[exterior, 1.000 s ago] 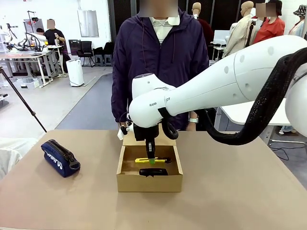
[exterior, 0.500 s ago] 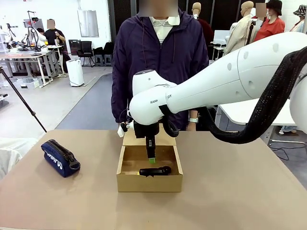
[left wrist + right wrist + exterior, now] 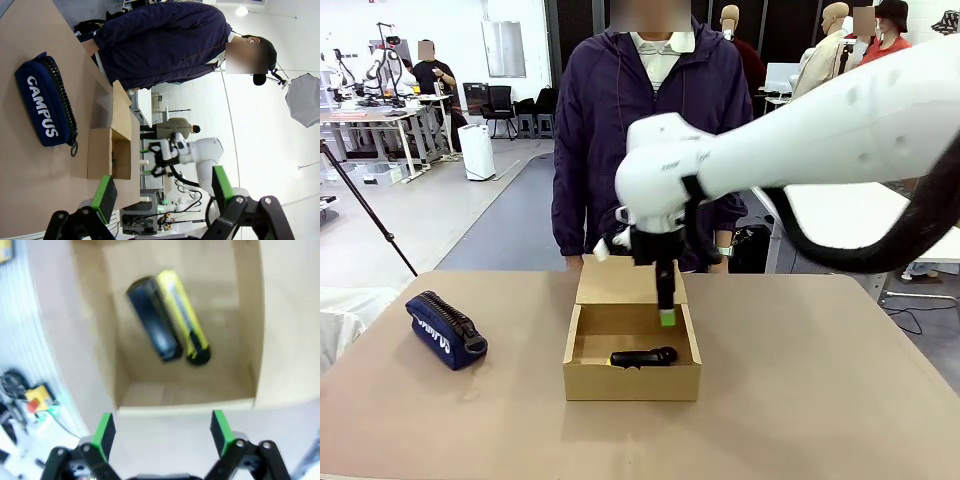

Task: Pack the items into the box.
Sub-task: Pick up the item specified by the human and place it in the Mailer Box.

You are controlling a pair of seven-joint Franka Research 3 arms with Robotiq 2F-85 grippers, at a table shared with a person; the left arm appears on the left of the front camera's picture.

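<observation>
Looks like the tail end of packing. Inside the box (image 3: 632,382): the black gadget (image 3: 643,356) and the yellow knife (image 3: 182,315), lying side by side on its floor, touching or very nearly.

Just above the box's open top, the right hand (image 3: 666,318), released, green pads spread wide with nothing between them. Well off to the left of the box, the left hand (image 3: 162,189), likewise released and empty, looking across at the box from high over the table (image 3: 820,400).

Judging from this, the pencil case left to load. After that, probably only the flap lid (image 3: 630,283), raised at the box's far edge, to fold down. Calls for lifting clear of the box first, then pressing the flap forward without shoving the light cardboard.

Left of the box, a blue zipped pencil case (image 3: 445,330) on the plain tan table. Beyond the box, a person (image 3: 650,130) in a dark jacket, close against the table's far edge. Farther back, an open workroom with desks and chairs.
</observation>
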